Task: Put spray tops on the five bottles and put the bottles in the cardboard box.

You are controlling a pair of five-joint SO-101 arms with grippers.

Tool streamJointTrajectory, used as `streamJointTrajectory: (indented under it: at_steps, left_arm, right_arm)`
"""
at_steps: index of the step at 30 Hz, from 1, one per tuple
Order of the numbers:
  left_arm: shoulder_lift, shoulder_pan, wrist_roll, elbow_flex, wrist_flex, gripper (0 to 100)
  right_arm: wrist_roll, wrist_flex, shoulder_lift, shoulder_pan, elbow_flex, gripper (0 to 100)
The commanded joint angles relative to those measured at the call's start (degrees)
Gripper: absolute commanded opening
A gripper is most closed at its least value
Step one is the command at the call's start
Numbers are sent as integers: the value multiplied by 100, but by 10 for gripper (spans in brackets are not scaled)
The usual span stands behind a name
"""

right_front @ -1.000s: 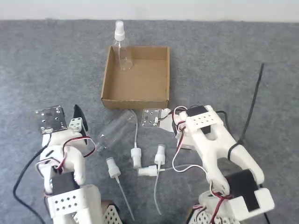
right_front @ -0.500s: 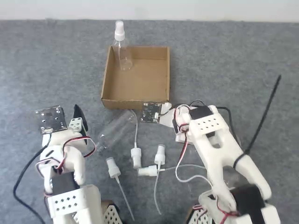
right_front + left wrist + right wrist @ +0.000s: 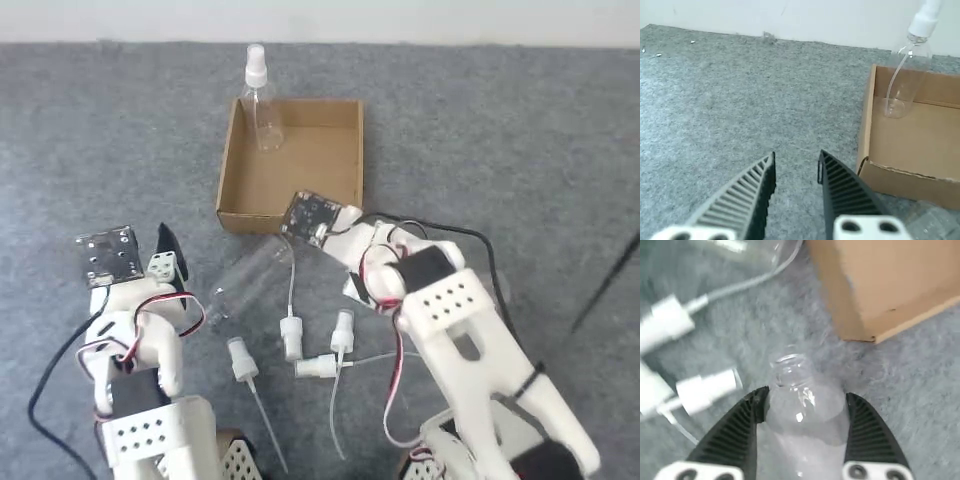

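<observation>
Grey carpet covers the whole surface, and two white arms rise from its near edge. The right arm stretches forward and inward, wrist up by the near wall of the cardboard box. The left arm sits folded by the near left corner.

The box lies open-topped toward the far edge, about midway across. In its far left corner one finished bottle stands upright, spray top on.

Down at the right gripper, the black fingers press either side of an uncapped bottle. They clamp it at the shoulder, its open neck aimed at the carpet just off a near corner of the box.

The left gripper hangs over bare carpet to the left of the box, fingers a little apart with nothing between them.

A second uncapped bottle lies on its side between the left arm and the box.

Four loose spray tops lie scattered between the arms near the near edge, thin tubes trailing.
</observation>
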Motion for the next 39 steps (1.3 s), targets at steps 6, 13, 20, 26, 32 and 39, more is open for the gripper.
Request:
streamJointTrajectory:
  at_steps: [6, 13, 20, 26, 32, 39]
  left_arm:
    - [-97, -18, -79, -66, -193, 135]
    - [-97, -18, -79, -66, -193, 135]
    - [-97, -9, -70, -75, -193, 134]
    - [-97, 18, -62, -84, -158, 134]
    - [-97, 18, -62, -84, -158, 134]
    - [-97, 18, -70, -127, -141, 134]
  right_arm:
    - [-2374, 48, -1332, -154, -167, 101]
    - [-3103, -13, -2413, -154, 440, 101]
    - [-3499, -664, -3890, -110, 1547, 101]
    - [-3710, -1349, -5121, -101, 2681, 100]
    - [-3719, -1411, -6035, -92, 3288, 100]
    - [-3789, -1455, -6738, 40, 3763, 100]
